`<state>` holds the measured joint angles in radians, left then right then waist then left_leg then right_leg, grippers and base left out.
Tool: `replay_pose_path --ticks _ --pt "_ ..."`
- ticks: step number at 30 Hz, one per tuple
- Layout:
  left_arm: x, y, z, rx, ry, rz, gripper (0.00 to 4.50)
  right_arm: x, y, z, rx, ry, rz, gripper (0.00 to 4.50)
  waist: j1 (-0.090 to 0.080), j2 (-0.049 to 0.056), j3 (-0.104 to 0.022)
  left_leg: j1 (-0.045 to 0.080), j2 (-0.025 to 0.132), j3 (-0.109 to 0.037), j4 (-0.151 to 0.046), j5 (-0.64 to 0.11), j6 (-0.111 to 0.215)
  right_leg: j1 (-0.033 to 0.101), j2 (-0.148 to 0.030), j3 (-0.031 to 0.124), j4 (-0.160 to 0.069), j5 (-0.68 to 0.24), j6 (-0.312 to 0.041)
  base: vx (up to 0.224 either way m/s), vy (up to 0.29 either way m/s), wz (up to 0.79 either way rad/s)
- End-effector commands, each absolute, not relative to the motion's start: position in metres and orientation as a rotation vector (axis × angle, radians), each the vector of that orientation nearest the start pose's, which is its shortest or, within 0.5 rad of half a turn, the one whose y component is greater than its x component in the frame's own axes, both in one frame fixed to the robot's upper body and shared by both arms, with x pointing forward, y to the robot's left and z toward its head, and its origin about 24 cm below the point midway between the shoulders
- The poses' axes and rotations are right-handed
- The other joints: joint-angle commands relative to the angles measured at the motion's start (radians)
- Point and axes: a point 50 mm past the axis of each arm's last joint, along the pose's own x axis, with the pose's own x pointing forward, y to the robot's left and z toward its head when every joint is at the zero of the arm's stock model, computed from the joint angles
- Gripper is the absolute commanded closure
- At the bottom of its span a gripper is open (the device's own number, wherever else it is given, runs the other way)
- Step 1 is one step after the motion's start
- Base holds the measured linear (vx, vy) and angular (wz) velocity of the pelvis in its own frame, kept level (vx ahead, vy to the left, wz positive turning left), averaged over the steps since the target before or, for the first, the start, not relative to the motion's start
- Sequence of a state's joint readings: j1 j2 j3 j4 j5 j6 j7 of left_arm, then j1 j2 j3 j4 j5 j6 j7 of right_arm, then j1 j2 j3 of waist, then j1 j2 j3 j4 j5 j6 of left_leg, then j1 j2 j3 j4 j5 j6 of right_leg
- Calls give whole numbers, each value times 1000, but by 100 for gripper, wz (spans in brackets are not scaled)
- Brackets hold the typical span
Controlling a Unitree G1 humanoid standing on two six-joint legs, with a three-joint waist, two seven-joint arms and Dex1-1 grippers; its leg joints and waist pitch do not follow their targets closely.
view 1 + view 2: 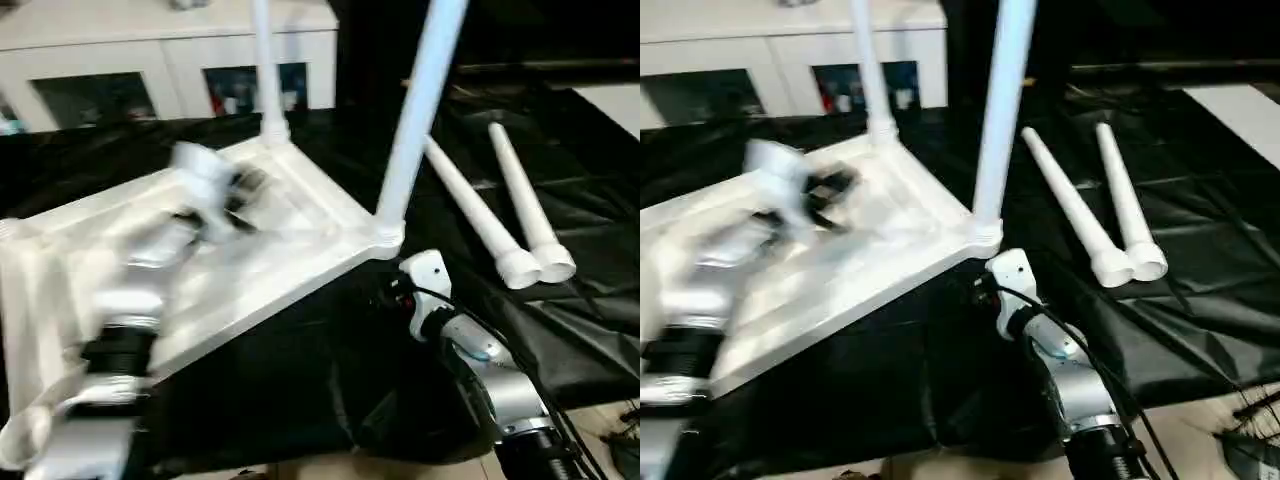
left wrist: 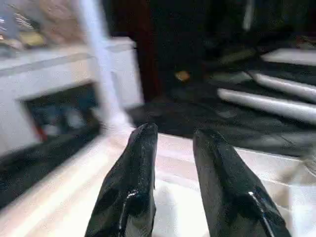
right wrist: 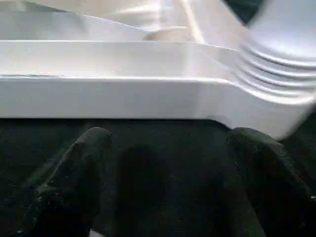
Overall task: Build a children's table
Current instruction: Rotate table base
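The children's table (image 1: pixel 250 260) lies upside down on the black-sheeted table (image 1: pixel 330 390), two legs (image 1: pixel 418 110) standing up from its far corner sockets. Two loose legs (image 1: pixel 478 220) lie side by side on the sheet to its right (ribbed ends nearest). The left gripper (image 2: pixel 175 143) hovers over the underside, fingers slightly parted, empty. The right gripper (image 3: pixel 168 148) sits just below the near rim, fingers spread wide. Behind stands a white cabinet (image 1: pixel 160 60).

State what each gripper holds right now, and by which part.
Nothing is held. The left gripper is open over the tabletop; the right gripper is open, short of its rim.
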<state>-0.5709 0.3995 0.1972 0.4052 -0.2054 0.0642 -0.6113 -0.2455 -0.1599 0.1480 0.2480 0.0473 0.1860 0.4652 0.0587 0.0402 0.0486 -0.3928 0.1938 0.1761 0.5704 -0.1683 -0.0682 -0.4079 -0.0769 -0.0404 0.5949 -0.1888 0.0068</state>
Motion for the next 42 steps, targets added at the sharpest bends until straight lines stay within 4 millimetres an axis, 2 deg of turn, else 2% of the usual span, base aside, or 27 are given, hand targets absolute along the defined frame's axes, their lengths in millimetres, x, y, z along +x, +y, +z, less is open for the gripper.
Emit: replay_pose_path --ticks 1,2,3,4,5,6,7,8,10,12,14,15,16,17,18,19,22,23,24,27,28,29,32,34,40,42 --pt "333 272 150 118 -149 -263 310 285 -114 29 -118 255 673 48 -2 -4 -51 23 30 -6 -70 -264 32 46 -44 29 -59 -137 -222 0 0 0" --pt "333 272 150 118 -149 -263 310 285 -114 29 -118 255 673 48 -6 1 -50 22 28 -9 -74 -281 17 45 -44 29 -59 -164 -199 0 0 0" --pt "326 295 151 142 -143 -168 310 284 -112 29 -122 260 689 48 -6 3 -50 30 30 -10 -75 -295 1 40 -44 30 -62 -182 -189 0 0 0" --pt "316 322 150 179 -109 -35 310 284 -110 28 -119 274 694 48 -6 5 -50 32 31 -9 -73 -299 -4 37 -45 32 -62 -175 -188 0 0 0" --pt "309 340 151 206 -87 54 310 284 -109 27 -117 284 696 48 -9 1 -50 26 26 -9 -72 -291 -5 39 -40 31 -56 -145 -174 0 0 0" --pt "305 349 150 224 -67 99 310 284 -109 27 -121 288 694 48 -10 1 -49 26 26 -11 -75 -287 -7 40 -42 31 -57 -147 -168 0 0 0" --pt "290 377 149 288 -2 253 310 286 -107 26 -131 300 685 48 -9 0 -50 28 27 -11 -74 -282 -9 39 -41 31 -57 -138 -167 0 0 0" --pt "285 388 148 287 19 321 310 287 -106 26 -126 301 680 48 -12 3 -51 27 27 -13 -72 -267 -8 39 -40 31 -51 -105 -163 0 0 0" --pt "275 405 146 279 54 427 310 288 -103 26 -114 302 674 48 -12 7 -51 32 27 -12 -71 -258 -12 35 -39 31 -50 -69 -173 0 0 0" --pt "256 431 136 377 191 592 310 292 -98 26 -111 305 655 48 -8 9 -51 32 26 -13 -72 -258 -17 36 -40 31 -47 -50 -177 0 0 0" --pt "248 439 133 407 237 645 310 293 -96 26 -113 307 650 48 -7 10 -51 37 28 -13 -73 -276 -23 32 -41 32 -48 -57 -175 0 0 0" --pt "240 446 124 450 311 676 310 295 -93 25 -113 308 640 48 -5 14 -51 36 27 -14 -72 -277 -25 32 -42 32 -47 -57 -174 0 0 0" --pt "236 449 119 456 351 683 310 297 -91 25 -109 308 635 48 -7 12 -50 35 26 -13 -74 -283 -28 32 -41 33 -48 -64 -173 0 0 0" --pt "229 453 109 459 420 689 310 299 -88 26 -101 307 626 48 -6 14 -50 39 27 -13 -75 -297 -35 27 -42 34 -50 -76 -174 0 0 0" --pt "224 453 99 454 493 674 310 301 -85 26 -92 304 620 48 -4 17 -50 41 28 -14 -77 -310 -44 27 -44 35 -50 -83 -179 0 0 0" --pt "224 453 99 454 493 674 310 301 -85 26 -92 304 620 48 -4 17 -50 43 29 -14 -78 -320 -49 26 -44 35 -50 -88 -183 0 0 0" --pt "220 450 81 433 597 610 310 304 -80 27 -89 304 621 48 3 17 -50 44 29 -14 -78 -328 -60 27 -47 36 -50 -72 -191 0 0 0" --pt "219 448 75 421 630 581 310 305 -78 26 -90 307 621 48 3 23 -50 42 29 -16 -80 -338 -65 29 -48 35 -50 -74 -194 0 0 0" --pt "219 445 70 411 661 554 310 306 -76 26 -93 311 622 48 3 20 -48 41 28 -17 -81 -347 -66 29 -50 36 -50 -86 -197 0 0 0" --pt "219 433 56 391 769 402 310 311 -68 23 -113 326 634 48 -1 22 -47 44 29 -19 -84 -396 -77 28 -53 38 -55 -151 -196 0 0 0" --pt "219 432 55 391 777 390 310 311 -68 23 -114 327 635 48 -1 24 -47 46 31 -20 -84 -402 -79 25 -56 39 -56 -158 -198 0 0 0" --pt "221 425 52 377 795 321 310 312 -65 21 -124 334 642 48 -2 22 -47 42 31 -21 -85 -405 -81 28 -57 39 -56 -158 -201 0 0 0" --pt "224 415 51 377 807 231 310 314 -63 18 -132 346 650 48 -3 18 -44 42 32 -19 -84 -411 -73 28 -58 41 -58 -178 -210 0 0 0" --pt "226 409 53 380 813 169 310 315 -62 17 -139 353 652 48 -3 20 -44 43 32 -18 -83 -405 -66 26 -57 41 -59 -187 -212 0 0 0" --pt "228 368 59 420 840 -185 310 322 -60 12 -148 371 652 48 0 21 -42 42 34 -18 -85 -411 -61 25 -54 40 -58 -205 -218 0 0 0" --pt "224 360 59 435 860 -273 310 323 -59 12 -150 372 650 48 1 20 -41 49 34 -15 -83 -429 -65 18 -53 41 -62 -225 -218 0 0 0"
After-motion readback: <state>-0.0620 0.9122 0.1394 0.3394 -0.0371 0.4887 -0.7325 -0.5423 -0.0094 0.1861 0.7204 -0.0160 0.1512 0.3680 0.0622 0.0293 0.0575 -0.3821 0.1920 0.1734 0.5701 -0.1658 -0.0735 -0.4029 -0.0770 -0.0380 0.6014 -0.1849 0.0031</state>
